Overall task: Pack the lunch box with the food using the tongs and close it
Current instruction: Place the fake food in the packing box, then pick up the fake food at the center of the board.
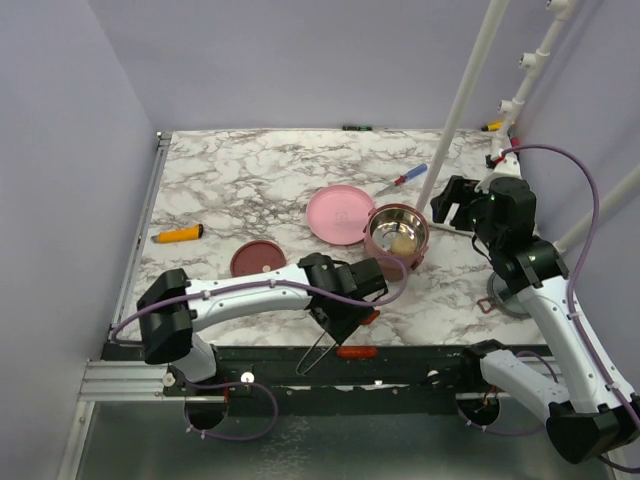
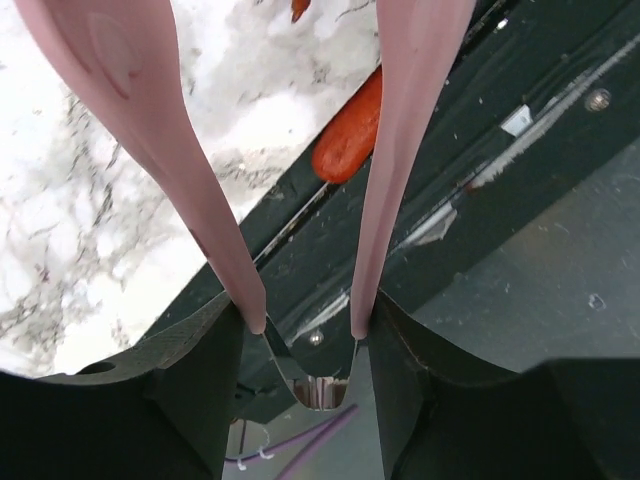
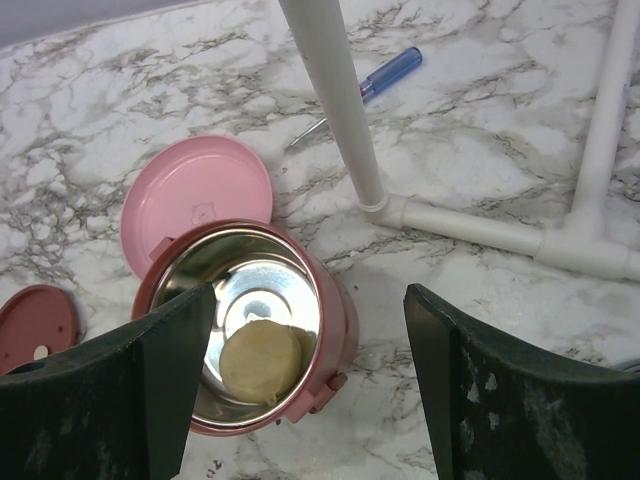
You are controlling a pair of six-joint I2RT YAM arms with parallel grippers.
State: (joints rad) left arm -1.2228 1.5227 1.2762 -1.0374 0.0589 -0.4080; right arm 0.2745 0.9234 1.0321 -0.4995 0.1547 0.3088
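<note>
Left hand [image 1: 340,306]: clenched on tongs [image 2: 160,150].
Right hand [image 1: 450,205]: released, beside lunch box [image 3: 340,325].
Sausage [image 2: 352,135]: judged slippery; mid-length pinch advised.

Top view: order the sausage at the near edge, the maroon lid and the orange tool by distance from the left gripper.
From the left gripper:
1. sausage, near edge, beside it.
2. maroon lid, farther back-left.
3. orange tool, far left.

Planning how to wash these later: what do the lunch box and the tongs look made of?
The lunch box has a matte dusty-red shell, likely plastic. Its inside looks like polished steel, mirror-bright with reflections. The tongs have a shiny metal bend at the handle end; their arms are an even, smooth pink with a soft sheen, so probably plastic or silicone; the look alone cannot settle which.
</note>
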